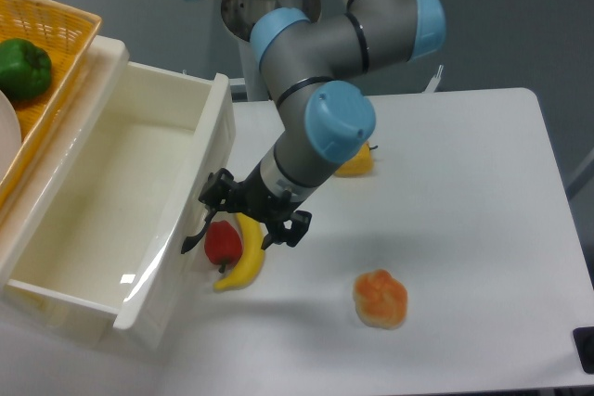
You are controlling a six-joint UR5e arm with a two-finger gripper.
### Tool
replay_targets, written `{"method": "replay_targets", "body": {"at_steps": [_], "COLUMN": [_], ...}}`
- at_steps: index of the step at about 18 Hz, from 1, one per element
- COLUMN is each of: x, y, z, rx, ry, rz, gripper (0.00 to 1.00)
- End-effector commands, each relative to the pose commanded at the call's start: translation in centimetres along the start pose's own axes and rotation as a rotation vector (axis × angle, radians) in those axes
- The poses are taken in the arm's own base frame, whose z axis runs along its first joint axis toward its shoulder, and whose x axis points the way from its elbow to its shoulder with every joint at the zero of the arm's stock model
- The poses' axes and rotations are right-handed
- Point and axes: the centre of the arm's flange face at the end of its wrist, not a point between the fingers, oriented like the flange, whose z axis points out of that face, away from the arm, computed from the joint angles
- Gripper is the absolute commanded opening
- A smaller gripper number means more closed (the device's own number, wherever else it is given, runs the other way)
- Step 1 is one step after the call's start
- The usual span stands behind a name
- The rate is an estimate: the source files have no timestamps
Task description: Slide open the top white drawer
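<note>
One fixed view was given, and in it the top white drawer (pixel 111 201) was seen pulled well out of the cream cabinet at the left, its deep tray open to the camera and its flat front facing the table (pixel 464 192). The curved black handle (pixel 197 232) was seen on that front, low and toward the near end. The gripper (pixel 257 215) was held just beside the drawer front, close to the handle, its dark fingers spread apart with nothing clamped between them. A red pepper (pixel 222 242) and a banana (pixel 243 263) were seen directly under the gripper, touching each other. A yellow pepper (pixel 355 161) was partly hidden behind the arm, and an orange fruit (pixel 380 299) lay well apart. A green pepper (pixel 24 69) was seen in the yellow wicker basket (pixel 70 20) on top.
</note>
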Motion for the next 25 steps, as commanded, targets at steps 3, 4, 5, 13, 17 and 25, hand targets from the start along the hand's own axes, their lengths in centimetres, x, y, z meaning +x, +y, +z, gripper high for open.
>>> {"method": "replay_targets", "body": {"at_steps": [3,4,5,13,17,25], "x": [-1.1,-1.4,-1.9,-8.7,-12.7,-17.7], "y": [-0.1,-0.2,-0.3,0.4,2.2,1.9], "z": [-0.6,-0.7,-0.8,-2.1,-2.0,-0.5], "rx": [0.020,0.027,0.031,0.014,-0.089,-0.259], "ry": [-0.042,-0.066,-0.099,-0.323,-0.368,-0.405], "rz": [0.010,0.022,0.031,0.193,0.326,0.573], "gripper": [1.00,1.00,1.00,1.00,1.00,1.00]}}
